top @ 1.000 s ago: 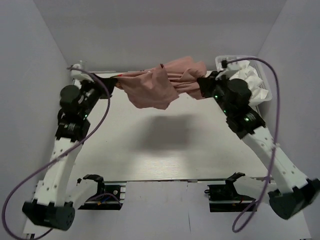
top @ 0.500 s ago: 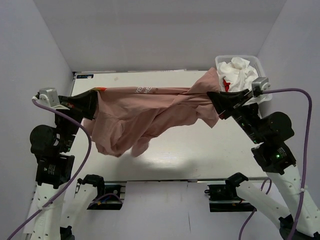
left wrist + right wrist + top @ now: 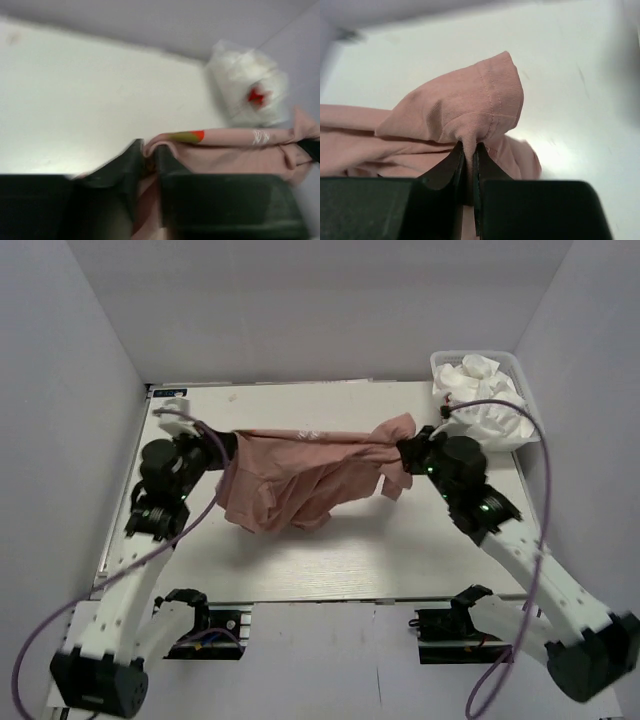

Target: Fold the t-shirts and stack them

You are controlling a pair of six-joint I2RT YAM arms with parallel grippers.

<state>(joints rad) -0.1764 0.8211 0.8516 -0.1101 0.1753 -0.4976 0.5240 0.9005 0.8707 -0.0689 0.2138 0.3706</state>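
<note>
The dusty-pink t-shirt (image 3: 300, 475) hangs stretched between my two grippers above the table, its top edge taut and the rest sagging in folds. My left gripper (image 3: 228, 445) is slightly open at its left end; the left wrist view shows the jaws (image 3: 149, 152) around pink cloth (image 3: 235, 145) with a red and green print mark. My right gripper (image 3: 405, 452) is shut on the right end; the right wrist view shows the jaws (image 3: 469, 150) clamped on a bunched hem (image 3: 470, 107). White t-shirts (image 3: 490, 400), one with a red patch, lie piled in the basket.
The white lattice basket (image 3: 440, 362) stands at the table's back right corner, also blurred in the left wrist view (image 3: 247, 90). The white table (image 3: 330, 545) lies under the shirt. Grey walls close in the left, right and back sides.
Both grippers have come down and inward from the raised, wide stretch. The pink shirt now hangs lower and narrower, close over the table's middle.
</note>
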